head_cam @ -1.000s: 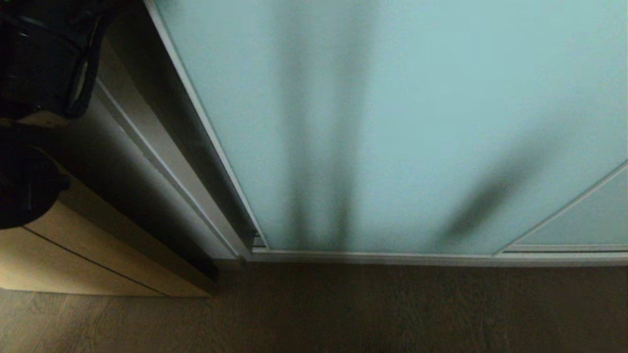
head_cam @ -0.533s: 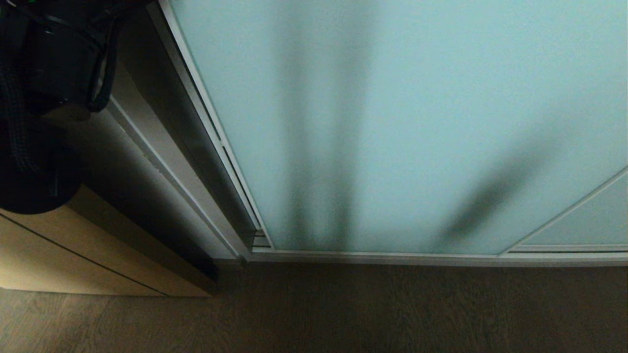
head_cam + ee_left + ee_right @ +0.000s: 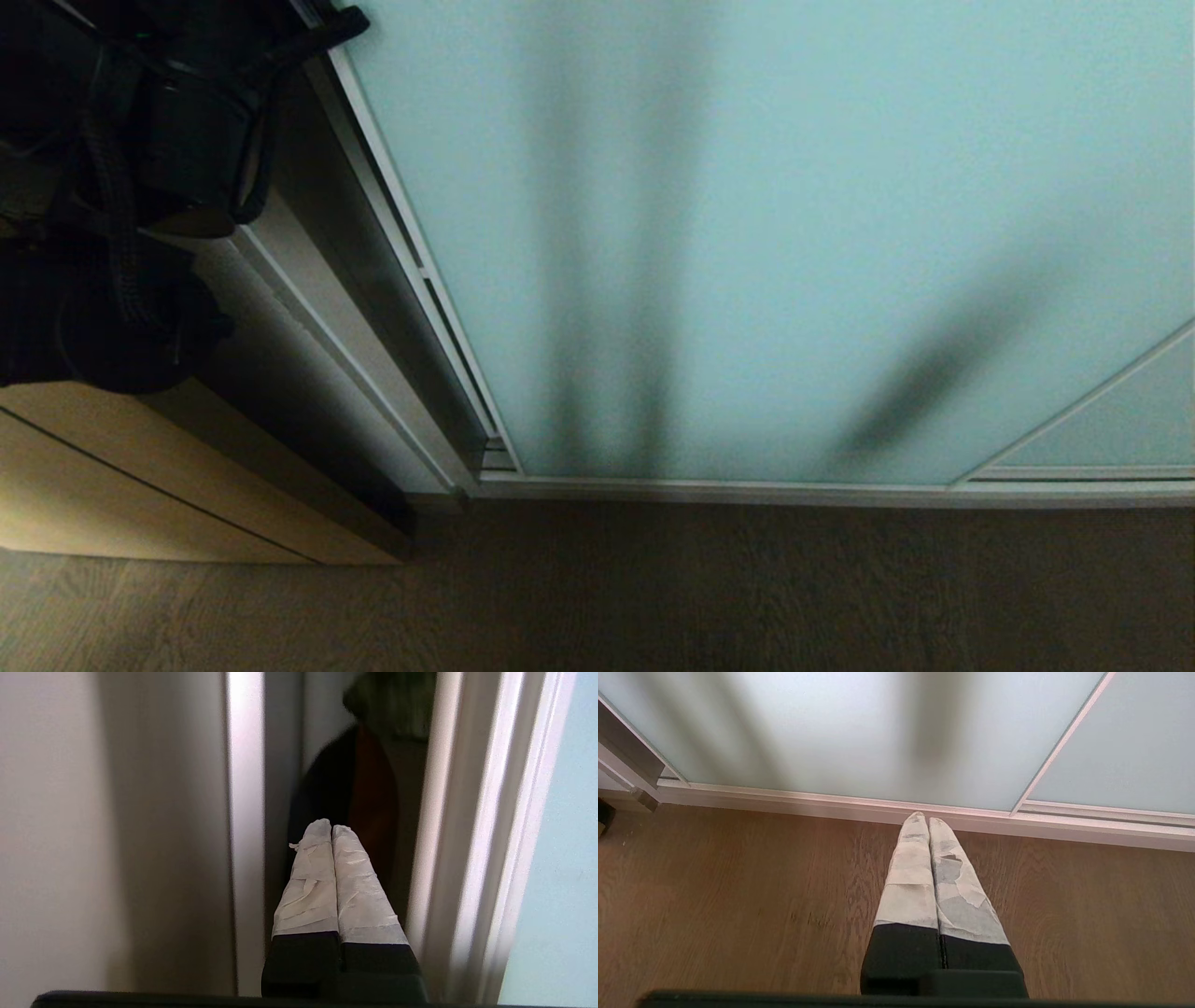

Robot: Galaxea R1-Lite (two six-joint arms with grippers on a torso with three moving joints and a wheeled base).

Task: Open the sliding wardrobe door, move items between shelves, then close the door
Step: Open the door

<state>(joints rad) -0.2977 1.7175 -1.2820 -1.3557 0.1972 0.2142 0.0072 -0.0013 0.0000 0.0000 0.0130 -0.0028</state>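
Brown wood floor [image 3: 653,597] runs below the sliding wardrobe door [image 3: 794,233], barely cracked open; left tool [image 3: 331,828], pressed together, points into the gap toward dark garments [image 3: 336,788]; shelf moves remain

A narrow opening lies between the sliding door's frame [image 3: 448,826] and the wardrobe's side post [image 3: 245,812]. The left gripper [image 3: 331,828], fingers pressed together, points into it. Dark clothing [image 3: 345,788] blocks the depth behind. The floor [image 3: 738,896] is unobstructed.
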